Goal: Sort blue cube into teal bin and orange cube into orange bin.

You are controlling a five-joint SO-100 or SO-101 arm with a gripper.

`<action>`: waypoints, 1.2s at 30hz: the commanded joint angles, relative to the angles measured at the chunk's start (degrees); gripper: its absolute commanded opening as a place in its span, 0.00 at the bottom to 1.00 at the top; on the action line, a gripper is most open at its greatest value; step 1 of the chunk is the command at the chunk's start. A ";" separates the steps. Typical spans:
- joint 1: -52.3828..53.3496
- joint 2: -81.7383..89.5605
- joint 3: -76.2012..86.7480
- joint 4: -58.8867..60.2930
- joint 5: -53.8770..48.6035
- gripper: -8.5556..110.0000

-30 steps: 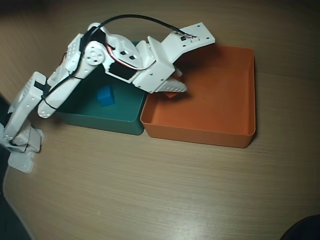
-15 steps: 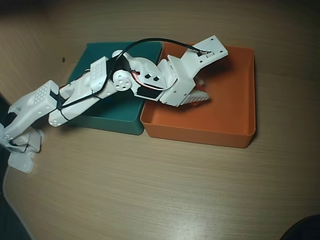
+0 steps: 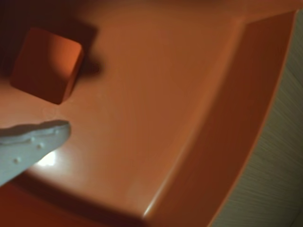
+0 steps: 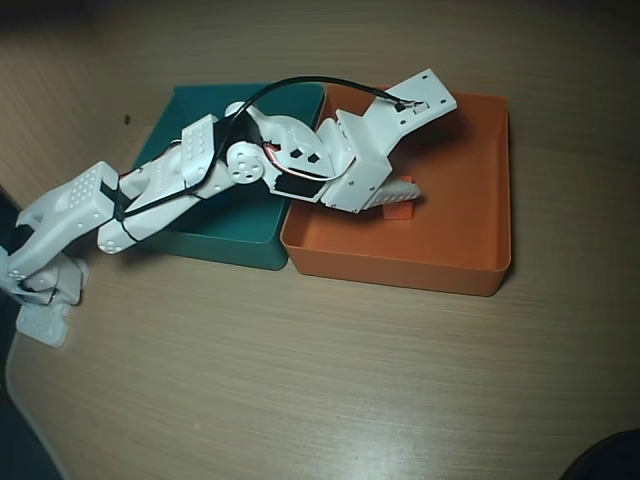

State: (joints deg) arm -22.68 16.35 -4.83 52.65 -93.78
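Observation:
The orange cube (image 3: 46,64) lies on the floor of the orange bin (image 3: 189,94), free of the gripper. In the wrist view one white finger (image 3: 35,142) reaches in from the lower left, a little apart from the cube. From overhead, my gripper (image 4: 397,196) hangs over the left half of the orange bin (image 4: 460,240), and the orange cube (image 4: 399,209) sits just below its tip. The jaws look open with nothing held. The teal bin (image 4: 195,110) stands to the left, mostly covered by the arm. The blue cube is hidden.
The two bins stand side by side on a wooden table (image 4: 330,380). The arm's base (image 4: 40,290) is at the left edge. A dark object (image 4: 610,460) pokes in at the bottom right corner.
A second ago the arm swung right, covering the blue cube in the teal bin. Since half a second ago the arm has hardly moved, and the orange cube now shows on the bin floor.

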 commanded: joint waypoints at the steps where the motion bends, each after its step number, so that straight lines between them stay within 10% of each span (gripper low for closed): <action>1: 0.62 2.72 -5.19 -0.79 0.53 0.46; 19: 0.53 8.44 -5.10 -0.53 15.12 0.01; 36: 0.79 13.01 -1.93 -0.35 15.64 0.04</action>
State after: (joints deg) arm -22.32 18.11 -4.75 52.65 -78.49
